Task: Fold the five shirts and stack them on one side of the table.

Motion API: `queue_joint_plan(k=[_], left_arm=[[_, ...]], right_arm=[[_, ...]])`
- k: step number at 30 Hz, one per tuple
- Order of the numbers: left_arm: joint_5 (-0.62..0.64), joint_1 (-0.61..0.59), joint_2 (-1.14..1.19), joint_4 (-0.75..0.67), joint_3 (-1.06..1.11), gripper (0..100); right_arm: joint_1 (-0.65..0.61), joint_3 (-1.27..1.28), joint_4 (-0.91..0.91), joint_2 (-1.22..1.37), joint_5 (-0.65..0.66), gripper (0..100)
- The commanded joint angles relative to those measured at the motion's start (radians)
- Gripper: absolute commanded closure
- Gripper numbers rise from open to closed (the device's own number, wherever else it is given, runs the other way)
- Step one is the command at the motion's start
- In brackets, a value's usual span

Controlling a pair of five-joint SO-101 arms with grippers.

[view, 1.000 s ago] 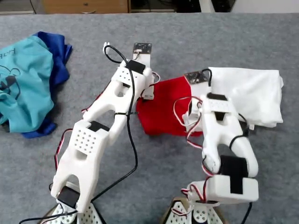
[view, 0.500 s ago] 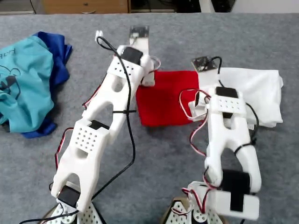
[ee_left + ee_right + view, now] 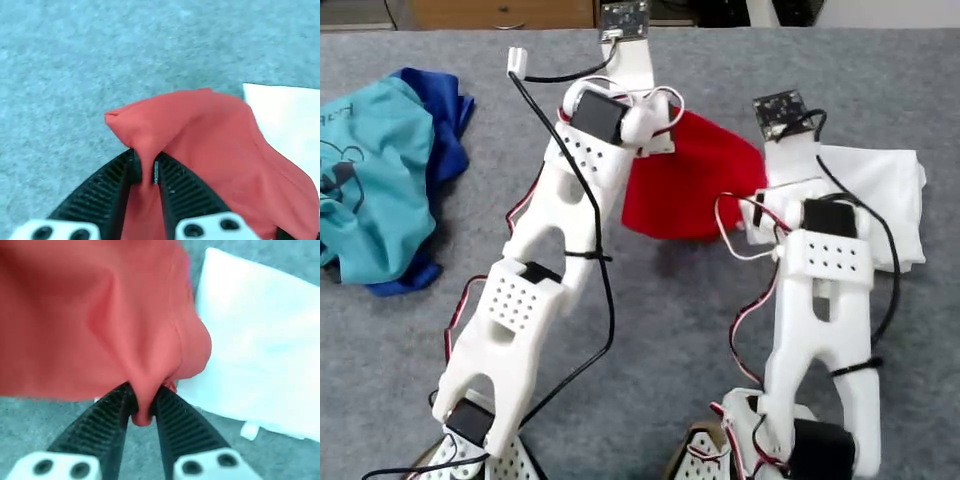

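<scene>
Shirt (image 3: 692, 190) red, creased | pinched: left hand (image 3: 145, 169), right hand (image 3: 143, 401) | table (image 3: 670, 305) grey felt

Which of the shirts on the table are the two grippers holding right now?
The red shirt: the left gripper and right gripper are both shut on it. The white shirt, teal shirt and blue shirt lie ungripped.

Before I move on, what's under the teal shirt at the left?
A blue shirt lies under the teal shirt, showing past its far, right and near edges. The rest is covered, so anything else beneath can't be seen.
</scene>
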Motion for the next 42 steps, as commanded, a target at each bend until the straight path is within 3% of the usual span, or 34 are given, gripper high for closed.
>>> queue_joint_plan(k=[1,6,13,30,42], left_arm=[[0.038,0.029,-0.051,-0.031,-0.083,98],[0.126,0.051,-0.053,-0.15,-0.094,98],[0.129,0.11,-0.053,-0.288,-0.061,98],[0.129,-0.006,-0.127,-0.084,-0.071,98],[0.123,-0.242,0.061,0.032,-0.08,98]], right_arm=[[0.056,-0.085,0.003,-0.041,0.006,99.6],[0.136,-0.142,0.002,-0.041,0.008,99.6],[0.18,-0.143,-0.005,-0.041,0.029,99.6],[0.054,-0.104,-0.074,-0.03,-0.003,99.6],[-0.042,-0.193,-0.19,0.3,-0.009,99.6]])
